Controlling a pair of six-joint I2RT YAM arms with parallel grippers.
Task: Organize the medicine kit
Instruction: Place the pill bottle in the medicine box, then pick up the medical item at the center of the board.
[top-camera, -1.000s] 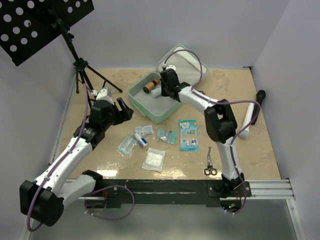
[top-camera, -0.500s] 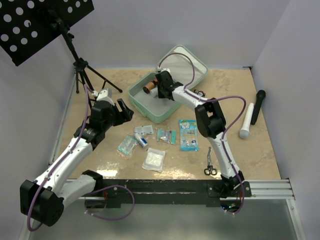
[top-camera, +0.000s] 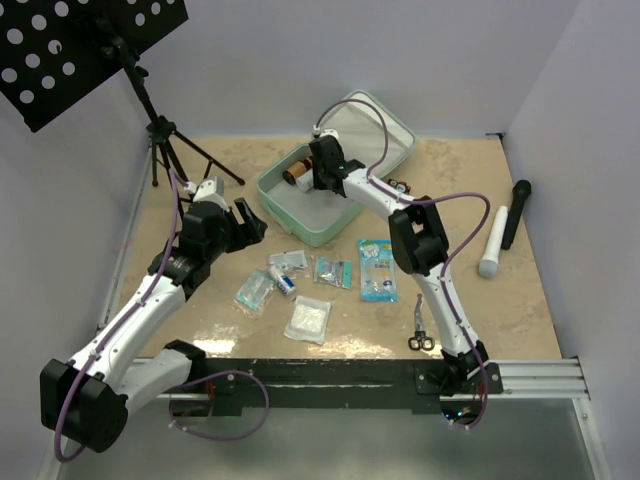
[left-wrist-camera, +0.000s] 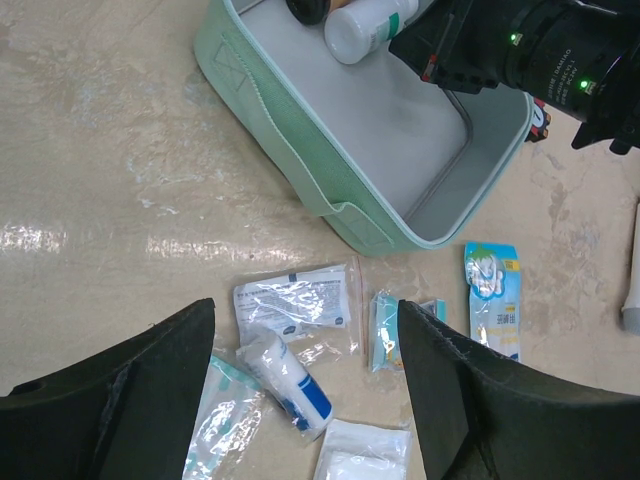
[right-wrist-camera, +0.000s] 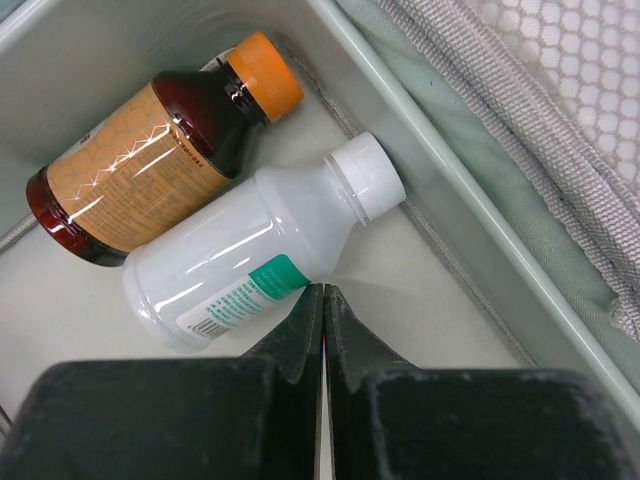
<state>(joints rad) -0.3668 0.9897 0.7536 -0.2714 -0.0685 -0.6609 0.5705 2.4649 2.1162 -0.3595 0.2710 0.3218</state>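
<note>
The medicine kit (top-camera: 300, 226) lies open at the back of the table, a mint-green case with its lid (top-camera: 375, 130) propped behind. Inside it lie a white bottle (right-wrist-camera: 250, 260) and an amber bottle with an orange cap (right-wrist-camera: 150, 165), side by side in the far corner. My right gripper (right-wrist-camera: 323, 292) is shut and holds nothing, its tips down in the case right against the white bottle's side. My left gripper (left-wrist-camera: 303, 330) is open above loose packets in front of the case (left-wrist-camera: 300, 175): a clear packet (left-wrist-camera: 295, 300), a bandage roll (left-wrist-camera: 290, 385) and a gauze pad (left-wrist-camera: 360, 455).
A teal sachet (left-wrist-camera: 385, 330) and a blue-and-white pouch (left-wrist-camera: 492, 295) lie to the right of the packets. Scissors (top-camera: 420, 328) rest near the front right. A white tube (top-camera: 492, 243) and a black stick (top-camera: 515, 210) lie at the far right. A music stand's tripod (top-camera: 165, 150) stands back left.
My right gripper has moved down and slightly left inside the case, up to the two bottles. The left arm has not moved.
</note>
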